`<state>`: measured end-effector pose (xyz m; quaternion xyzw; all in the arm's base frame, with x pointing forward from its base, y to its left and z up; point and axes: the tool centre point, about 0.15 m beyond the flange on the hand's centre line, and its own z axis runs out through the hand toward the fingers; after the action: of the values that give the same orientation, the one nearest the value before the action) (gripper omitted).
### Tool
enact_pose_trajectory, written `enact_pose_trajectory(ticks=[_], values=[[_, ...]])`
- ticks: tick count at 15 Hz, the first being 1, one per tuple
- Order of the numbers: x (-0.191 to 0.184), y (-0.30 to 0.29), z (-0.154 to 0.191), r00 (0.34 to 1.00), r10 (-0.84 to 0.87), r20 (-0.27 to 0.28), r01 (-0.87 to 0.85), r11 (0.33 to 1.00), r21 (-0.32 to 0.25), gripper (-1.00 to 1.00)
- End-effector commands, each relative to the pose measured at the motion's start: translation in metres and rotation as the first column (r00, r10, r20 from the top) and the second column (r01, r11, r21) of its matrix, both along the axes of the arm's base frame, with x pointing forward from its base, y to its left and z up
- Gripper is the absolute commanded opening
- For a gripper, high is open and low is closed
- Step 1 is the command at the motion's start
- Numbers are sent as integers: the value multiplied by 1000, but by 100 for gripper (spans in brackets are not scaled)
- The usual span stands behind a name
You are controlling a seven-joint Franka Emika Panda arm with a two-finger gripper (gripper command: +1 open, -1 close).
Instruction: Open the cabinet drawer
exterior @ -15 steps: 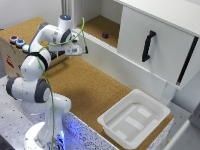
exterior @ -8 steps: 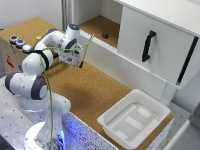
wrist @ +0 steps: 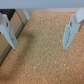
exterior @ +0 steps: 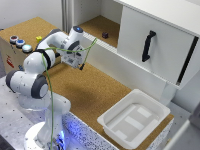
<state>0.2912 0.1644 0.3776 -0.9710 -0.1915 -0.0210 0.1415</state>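
The small brown box (exterior: 9, 52) with round coloured buttons (exterior: 20, 43) on top stands at the exterior view's left. My arm's links cover most of its side. My gripper (exterior: 82, 65) hangs well above the cork surface (exterior: 95, 92), to the right of the box and apart from it. In the wrist view my gripper (wrist: 39, 46) is open. Its two pale blue fingers (wrist: 68, 33) stand wide with only cork between them. A brown edge (wrist: 9, 47) beside one finger may be the box.
A large white panel with a long black handle (exterior: 147, 46) stands at the back right. Behind the gripper is a recessed shelf with a small dark object (exterior: 105, 35). A white plastic tub (exterior: 132, 120) sits at the front right. A green cable (exterior: 50, 100) runs along my arm.
My gripper has come down and forward from near the back shelf but is still well above the cork. Its fingers stay open and hold nothing.
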Motion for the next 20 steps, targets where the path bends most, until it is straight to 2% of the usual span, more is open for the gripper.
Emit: enact_pose_trajectory(ticks=[1, 4, 6, 8, 9, 11, 13, 16, 20], values=[[-1, 28, 6, 998, -60, 30, 59, 998, 38, 100], [6, 59, 6, 996, -72, 42, 68, 993, 97, 100], [9, 84, 4, 997, -66, 50, 60, 992, 109, 100], [12, 104, -2, 995, -79, 55, 75, 994, 84, 100], [14, 111, -5, 993, -110, 53, 104, 990, 98, 100], [15, 121, -14, 984, -170, 60, 165, 982, 88, 100], [11, 126, -21, 972, -229, 50, 222, 968, 119, 100], [12, 137, -25, 965, -250, 74, 236, 959, 159, 100], [25, 169, -29, 974, -203, 98, 187, 971, 150, 100]])
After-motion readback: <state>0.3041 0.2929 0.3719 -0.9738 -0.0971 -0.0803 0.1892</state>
